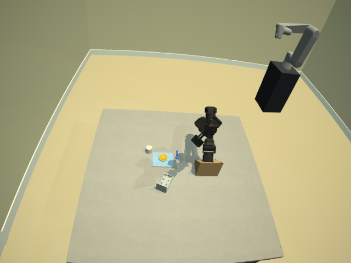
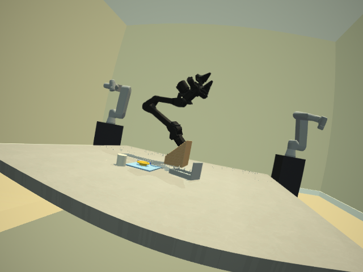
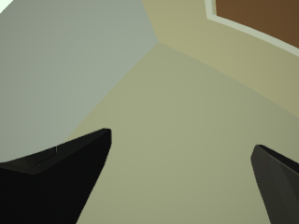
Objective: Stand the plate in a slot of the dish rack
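Note:
A yellow plate (image 1: 163,157) (image 2: 143,162) lies flat on a light-blue board (image 1: 156,164) (image 2: 150,168). A grey dish rack (image 1: 162,188) (image 2: 197,171) stands on the table near the board, with short upright pegs and a taller wall at one end. No plate stands in it. My gripper (image 2: 211,77) (image 3: 183,145) is open and empty, raised high above the table and tilted upward, far from the plate and the rack. The wrist view shows only walls and ceiling beyond the fingers.
A white cup (image 1: 148,149) (image 2: 121,160) stands beside the board, on the side away from my base. A small blue spoon-like thing (image 1: 176,154) lies between the board and my brown wedge-shaped base (image 1: 209,169) (image 2: 178,156). Grey arms on black pedestals stand beyond the table.

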